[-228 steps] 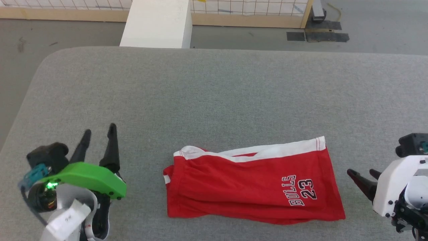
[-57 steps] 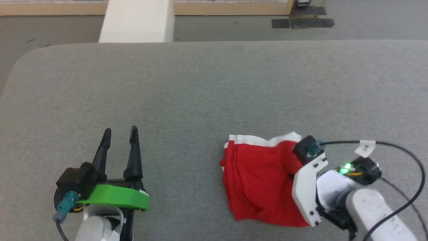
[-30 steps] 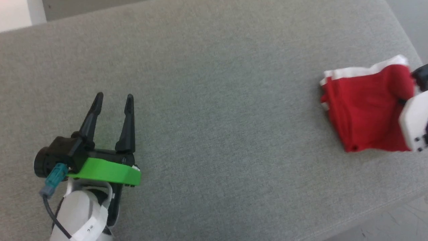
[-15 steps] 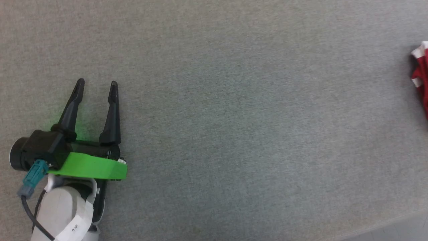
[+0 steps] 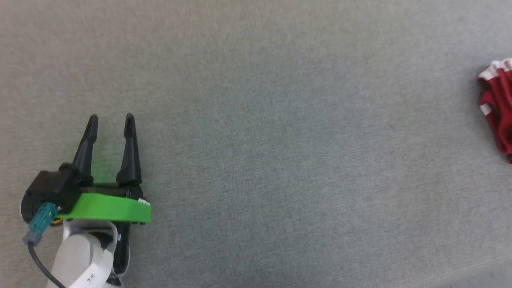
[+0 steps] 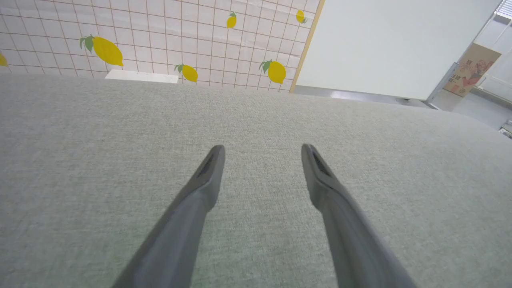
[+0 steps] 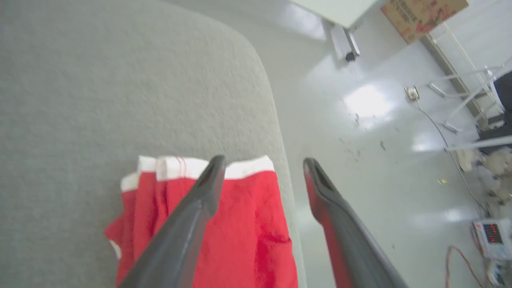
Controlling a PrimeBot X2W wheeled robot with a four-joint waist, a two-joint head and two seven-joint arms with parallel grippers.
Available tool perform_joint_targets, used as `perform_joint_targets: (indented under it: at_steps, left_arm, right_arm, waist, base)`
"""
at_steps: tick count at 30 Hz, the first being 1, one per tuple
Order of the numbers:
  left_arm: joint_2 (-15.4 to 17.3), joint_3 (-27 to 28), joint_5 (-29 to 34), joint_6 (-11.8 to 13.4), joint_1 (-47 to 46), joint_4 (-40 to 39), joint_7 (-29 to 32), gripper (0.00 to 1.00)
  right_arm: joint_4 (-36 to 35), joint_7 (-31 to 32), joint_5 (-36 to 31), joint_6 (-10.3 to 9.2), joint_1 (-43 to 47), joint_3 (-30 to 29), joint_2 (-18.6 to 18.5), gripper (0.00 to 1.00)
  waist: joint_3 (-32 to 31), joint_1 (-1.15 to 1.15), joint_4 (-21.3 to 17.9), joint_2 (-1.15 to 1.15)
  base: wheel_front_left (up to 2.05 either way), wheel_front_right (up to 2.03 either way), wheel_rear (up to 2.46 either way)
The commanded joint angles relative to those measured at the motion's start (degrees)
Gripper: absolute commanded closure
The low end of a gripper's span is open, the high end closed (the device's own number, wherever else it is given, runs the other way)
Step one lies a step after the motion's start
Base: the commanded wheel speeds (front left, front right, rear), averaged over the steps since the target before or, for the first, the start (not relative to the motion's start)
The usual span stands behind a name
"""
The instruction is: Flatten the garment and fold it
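Observation:
The garment (image 7: pixel 240 224) is red with white trim and lies bunched in folds close to the rounded right edge of the grey table (image 7: pixel 100 80). In the head view just its left part (image 5: pixel 498 108) shows at the far right edge. My right gripper (image 7: pixel 263 160) hangs above the garment, open, with nothing between its fingers. One finger is over the red cloth and the other is over the floor past the table edge. My left gripper (image 5: pixel 111 117) hangs open over the lower left of the table, far from the garment. Its fingers (image 6: pixel 262 149) stand wide over bare grey fabric.
Beyond the table's right edge is a shiny pale floor (image 7: pixel 380 120) with cables, a metal frame and a cardboard box (image 7: pixel 424 14). Behind the table stands a tiled panel with lemon prints (image 6: pixel 160 36) and a white wall (image 6: pixel 392 44).
The head camera has swung, so the garment now sits at the right edge of its picture. My right gripper is still open. The left gripper stays open.

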Motion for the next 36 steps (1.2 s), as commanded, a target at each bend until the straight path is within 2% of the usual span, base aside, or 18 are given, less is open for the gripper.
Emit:
perform_joint_targets:
  at_steps: [1,5,9,11,16,21,25,28,31,36]
  left_arm:
    - [-0.3,0.5,-0.5,0.5,0.5,0.6,-0.7,0.0]
    - [-1.0,1.8,-1.6,1.1,1.4,2.1,-1.8,0.0]
    - [-1.7,2.8,-2.4,1.9,2.5,3.3,-2.5,0.0]
    - [-1.9,3.0,-2.4,2.2,3.0,3.8,-2.8,0.0]
    - [-2.9,3.9,-3.1,3.1,3.8,4.7,-3.4,0.0]
    - [-3.8,3.7,-3.1,3.6,4.3,5.3,-3.8,0.0]
    - [-4.3,3.3,-2.7,3.8,4.8,6.0,-4.0,0.0]
    - [-4.8,3.1,-2.2,4.3,5.3,6.2,-4.1,0.0]
    - [-5.2,2.9,-1.8,4.3,5.5,6.7,-4.2,0.0]
    - [-5.7,2.0,-0.4,4.3,6.2,7.3,-4.3,0.0]
  right_arm:
    - [-2.7,-1.0,2.5,-0.11,-0.3,1.2,-0.2,0.0]
    - [-12.0,-3.0,6.1,-0.11,0.8,5.5,-0.6,0.0]
    - [-19.9,-5.4,8.5,-0.11,2.4,7.0,2.1,0.0]
    - [-23.5,-6.7,7.3,-0.11,3.9,7.3,3.9,0.0]
    - [-30.9,-9.8,3.9,-0.11,10.8,3.4,12.9,0.0]
    - [-37.3,-14.8,0.4,-0.11,19.2,-0.5,25.5,0.0]
    - [-39.5,-17.6,-3.3,-0.11,24.2,0.0,31.5,0.0]
    - [-39.4,-20.3,-4.7,-0.11,27.7,-1.6,34.5,0.0]
    - [-37.8,-22.8,-4.7,-0.11,30.6,-3.5,35.5,0.0]
    - [-33.2,-26.2,-0.6,-0.11,34.9,-3.4,35.6,0.0]
  waist:
    - [-5.6,0.0,1.3,0.0]
    - [-9.7,0.0,2.2,0.0]
    - [-13.6,0.0,3.6,0.0]
    - [-15.4,0.0,4.6,0.0]
    - [-18.8,0.0,7.5,0.0]
    - [-21.0,0.0,10.3,0.0]
    - [-22.5,0.0,12.1,0.0]
    - [-23.7,0.0,13.0,0.0]
    - [-24.7,0.0,13.7,0.0]
    - [-26.1,0.0,14.2,0.0]
  base:
    - [0.0,0.0,0.0]
    - [0.0,0.0,0.0]
    - [0.0,0.0,0.0]
    - [0.0,0.0,0.0]
    - [0.0,0.0,0.0]
    - [0.0,0.0,0.0]
    - [0.0,0.0,0.0]
    - [0.0,0.0,0.0]
    - [0.0,0.0,0.0]
    - [0.0,0.0,0.0]
